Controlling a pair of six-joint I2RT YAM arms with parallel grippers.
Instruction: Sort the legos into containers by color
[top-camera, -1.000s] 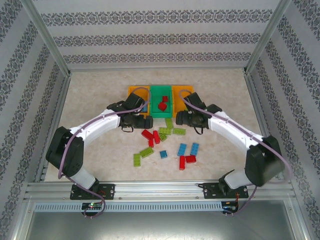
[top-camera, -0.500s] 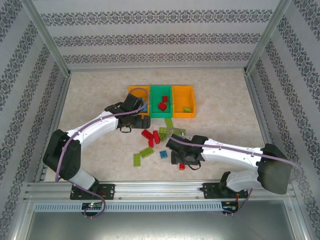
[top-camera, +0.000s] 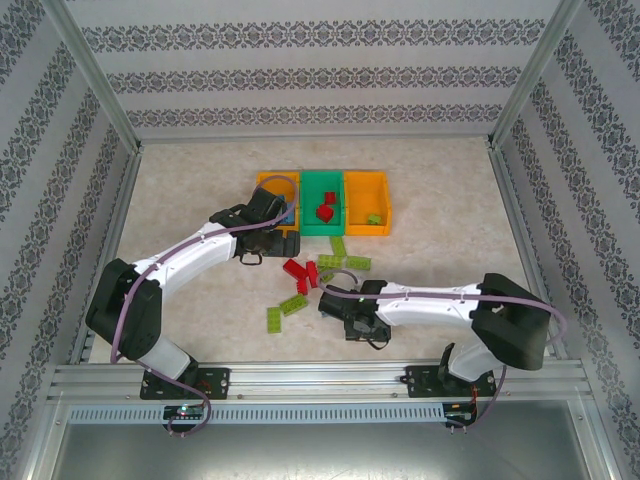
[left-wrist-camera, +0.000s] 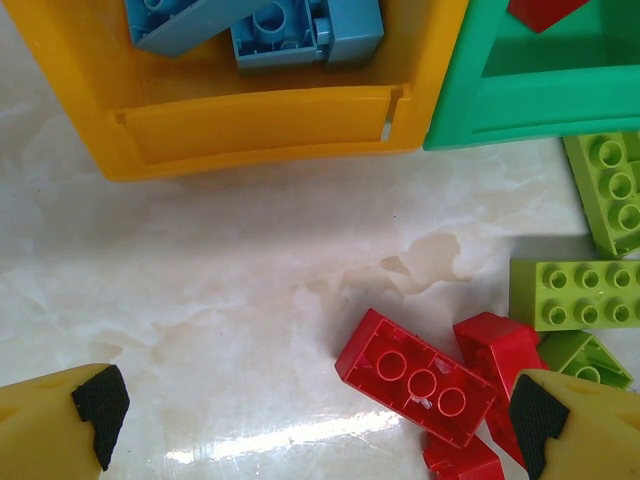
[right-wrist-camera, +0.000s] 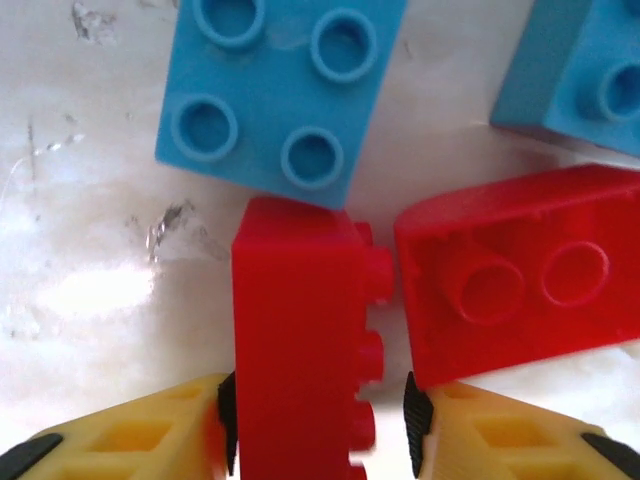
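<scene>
Three plastic bins (top-camera: 323, 174): two orange, green between. Right gripper (right-wrist-camera: 320, 420) straddles red studded brick (right-wrist-camera: 300, 330) on marbled desk (left-wrist-camera: 200, 260), beside two blue bricks (right-wrist-camera: 275, 95), second red brick (right-wrist-camera: 520, 280); grip unclear. Left gripper (left-wrist-camera: 318, 415) wide open, empty. Patterned walls (top-camera: 300, 80).

Three containers (top-camera: 365, 233) in a row, loose legos (top-camera: 293, 305) before them, some inside
</scene>
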